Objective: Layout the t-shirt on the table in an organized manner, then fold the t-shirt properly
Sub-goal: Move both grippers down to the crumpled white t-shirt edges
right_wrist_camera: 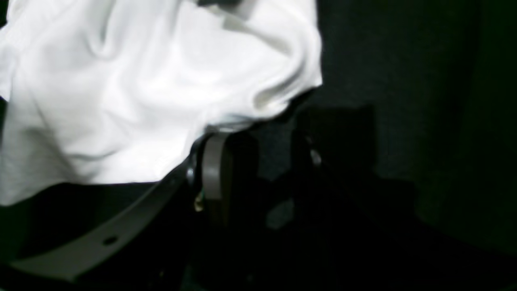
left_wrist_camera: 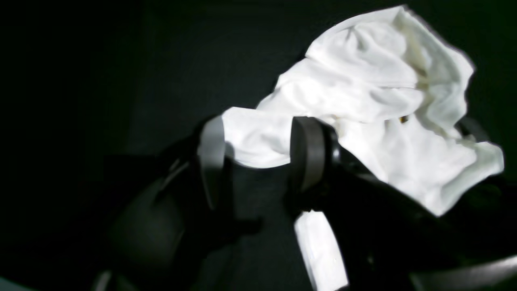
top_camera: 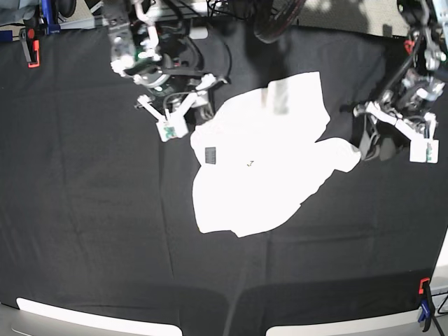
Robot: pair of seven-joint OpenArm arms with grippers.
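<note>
We see the t-shirt (top_camera: 262, 164) lying crumpled, plain white side up, near the middle of the counter (top_camera: 84, 210), which is draped in wrinkled black cloth; a small grey label (top_camera: 210, 154) shows near the shirt's edge on the base view's left. The left tool (left_wrist_camera: 258, 141) sits at the shirt's edge on the base view's right, its two grey fingers (left_wrist_camera: 212, 145) standing apart with a fold of white cloth lying between them; we cannot tell whether the cloth is pinched or merely straddled. The right tool (right_wrist_camera: 258, 161) stands at the opposite edge of the shirt, at the base view's upper left, its jaws partly parted; in the right wrist view the cloth hangs over the tip of one finger (right_wrist_camera: 216, 165), while the gap between the jaws appears dark and without cloth. An orange clamp (top_camera: 32, 52) grips the far-left edge of the counter, and another clamp (top_camera: 424, 311) in orange and blue holds the near-right corner.
</note>
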